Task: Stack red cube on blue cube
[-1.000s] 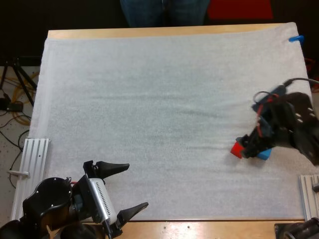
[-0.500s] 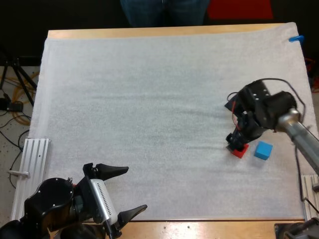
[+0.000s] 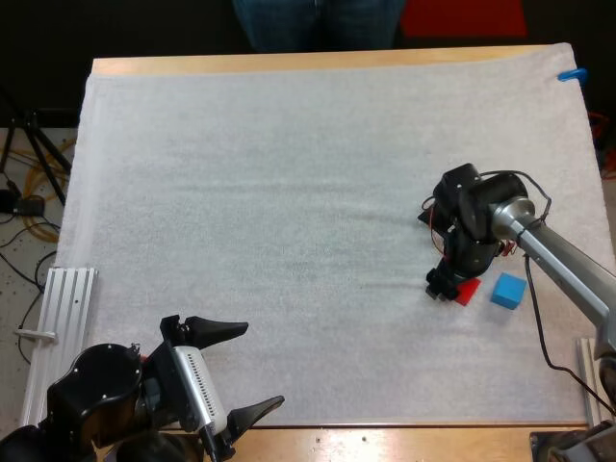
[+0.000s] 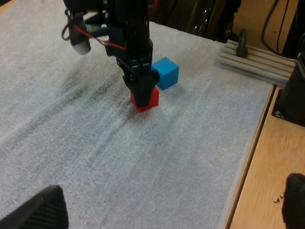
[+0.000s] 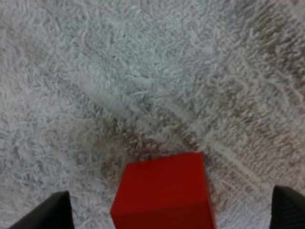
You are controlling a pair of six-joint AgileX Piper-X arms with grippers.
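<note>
White mat [image 3: 289,192], red cube [image 3: 469,292] flat, edges askew, right claw [image 3: 449,285] spread astride

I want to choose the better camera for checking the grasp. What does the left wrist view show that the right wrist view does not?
Left wrist view's own: the blue cube beside the red cube; the right gripper low over the red cube; a metal rail and the wooden table edge. Right wrist view's own: that gripper's fingertips, wide apart and clear of the red cube between them. Shared: the red cube on the white mat.
</note>
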